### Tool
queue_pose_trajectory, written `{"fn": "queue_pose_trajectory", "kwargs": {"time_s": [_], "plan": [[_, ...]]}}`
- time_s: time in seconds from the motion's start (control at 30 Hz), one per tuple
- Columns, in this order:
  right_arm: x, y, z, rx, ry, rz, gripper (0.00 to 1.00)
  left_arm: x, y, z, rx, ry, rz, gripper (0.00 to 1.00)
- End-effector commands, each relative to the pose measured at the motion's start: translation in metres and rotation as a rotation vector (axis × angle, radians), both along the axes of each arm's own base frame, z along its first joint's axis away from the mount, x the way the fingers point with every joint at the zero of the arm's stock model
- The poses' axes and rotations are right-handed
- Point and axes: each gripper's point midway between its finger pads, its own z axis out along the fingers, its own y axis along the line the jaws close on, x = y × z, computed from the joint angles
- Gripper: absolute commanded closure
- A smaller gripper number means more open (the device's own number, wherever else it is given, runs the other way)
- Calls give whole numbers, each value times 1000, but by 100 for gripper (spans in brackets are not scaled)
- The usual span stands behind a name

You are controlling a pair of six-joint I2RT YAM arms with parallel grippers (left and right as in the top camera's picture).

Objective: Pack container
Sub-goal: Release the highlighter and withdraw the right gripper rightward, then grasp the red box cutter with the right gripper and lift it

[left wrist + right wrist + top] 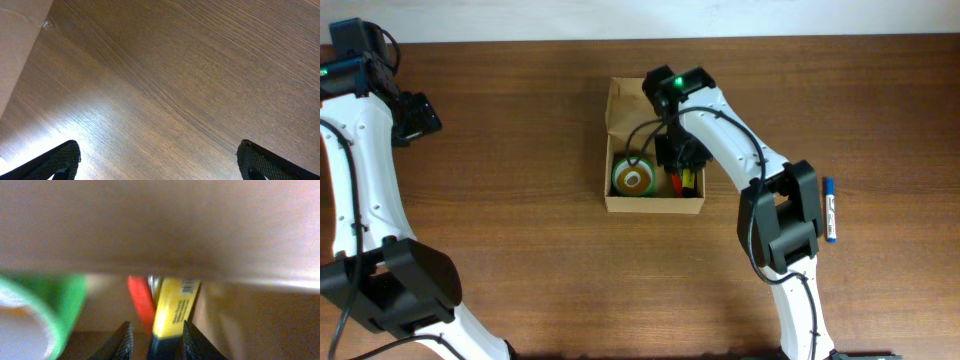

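Note:
The container (612, 110) is a tan cardboard box at the table's middle, its lid flap open at the back. Inside lie a green tape roll (634, 178), a red marker (674, 184) and a yellow marker (687, 181). My right gripper (678, 162) reaches down into the box. In the right wrist view its jaws (156, 340) stand slightly apart around the yellow marker (172, 305), with a gap on the left side. The red marker (141, 302) and the green tape roll (55, 305) lie to its left. My left gripper (420, 118) hangs wide open over bare wood (160, 162), far left of the box.
A blue pen (830, 208) lies on the table to the right of the box, beside the right arm. The box wall (160, 225) fills the top of the right wrist view. A white surface (15, 45) shows past the table edge.

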Motion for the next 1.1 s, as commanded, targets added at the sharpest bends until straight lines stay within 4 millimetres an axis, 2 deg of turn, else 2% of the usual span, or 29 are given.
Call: {"fn": "queue_pose_trajectory", "kwargs": {"time_s": [0.0, 0.1, 0.17, 0.2, 0.23, 0.3, 0.37, 0.47, 0.6, 0.77, 0.83, 0.9, 0.97, 1.0, 1.07], "plan": [[27, 7, 63, 62, -161, 39, 67, -5, 1, 11, 7, -19, -9, 0], [36, 5, 103, 62, -248, 63, 67, -5, 1, 10, 7, -19, -10, 0], [40, -4, 131, 28, -313, 76, 67, -5, 1, 11, 7, -19, -9, 0], [40, -16, 153, -21, -365, 77, 66, -5, 1, 11, 7, -19, -9, 0], [38, -21, 164, -25, -382, 71, 66, -5, 1, 11, 7, -19, -9, 0], [40, -26, 179, -2, -418, 57, 66, -5, 1, 10, 7, -19, -9, 0], [39, -41, 189, -2, -432, 37, 67, -5, 1, 11, 7, -19, -9, 0], [28, -87, 198, -18, -406, -53, 67, -5, 1, 11, 7, -19, -9, 1], [4, -153, 196, 30, -381, -203, 68, -5, 1, 11, 7, -19, -9, 0], [-43, -212, 180, 117, -425, -347, 67, -5, 1, 11, 7, -19, -9, 0], [-62, -226, 169, 106, -452, -372, 62, -5, 1, 11, 7, -19, -9, 0], [-82, -230, 150, 92, -449, -367, 55, -5, 1, 11, 7, -19, -9, 0], [-100, -231, 125, 80, -402, -344, 50, -5, 1, 11, 7, -19, -9, 0], [-110, -230, 105, 75, -355, -341, 48, -5, 1, 10, 7, -19, -9, 0], [-116, -229, 83, 74, -305, -344, 48, -5, 1, 11, 7, -19, -9, 0]]}}
